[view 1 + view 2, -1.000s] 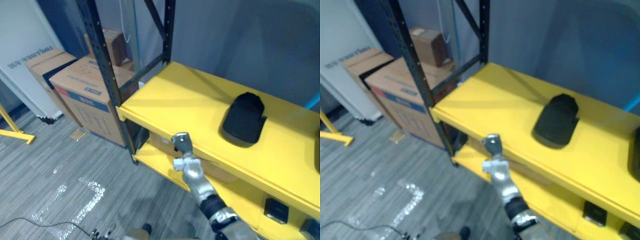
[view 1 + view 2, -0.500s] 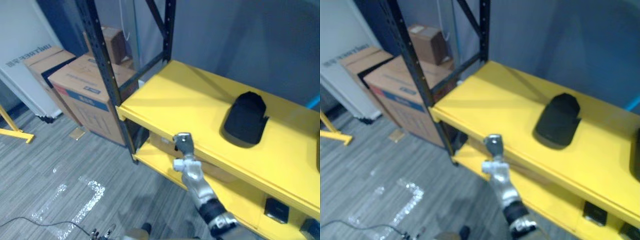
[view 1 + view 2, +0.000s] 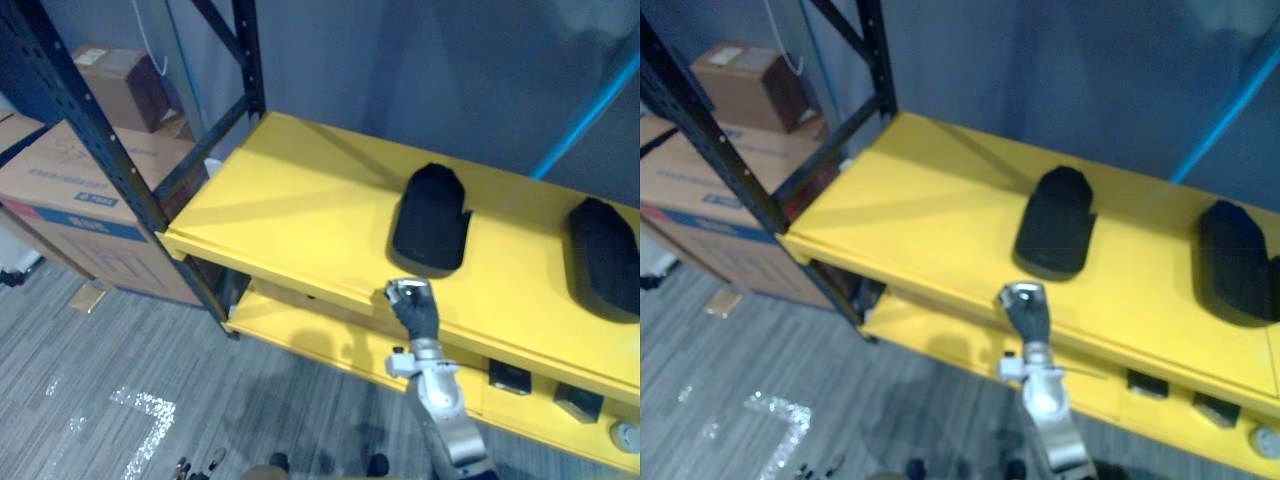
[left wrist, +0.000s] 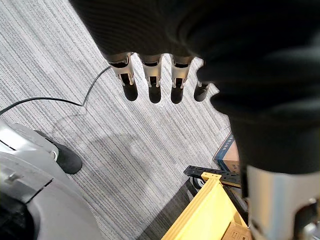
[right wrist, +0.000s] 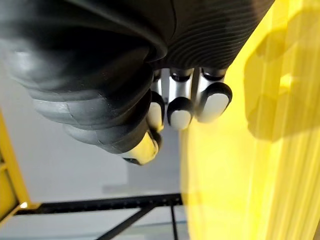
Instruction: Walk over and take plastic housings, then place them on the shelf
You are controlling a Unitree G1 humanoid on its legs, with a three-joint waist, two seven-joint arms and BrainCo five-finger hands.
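Housing (image 3: 431, 217) lies on shelf (image 3: 290, 200), open room leftward; right hand (image 3: 413, 305) at edge.

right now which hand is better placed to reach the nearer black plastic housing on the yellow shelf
Right. The right hand is up at the yellow shelf's front edge, just short of that housing; the left hand hangs over grey carpet.

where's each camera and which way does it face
Left eye view: head, looking down at yellow shelf and black housings; right hand at its front edge.
Right eye view: beside it, same scene.
Left wrist view: left wrist, facing the floor past the left hand, fingers straight.
Right wrist view: right wrist, facing the shelf past curled fingers.
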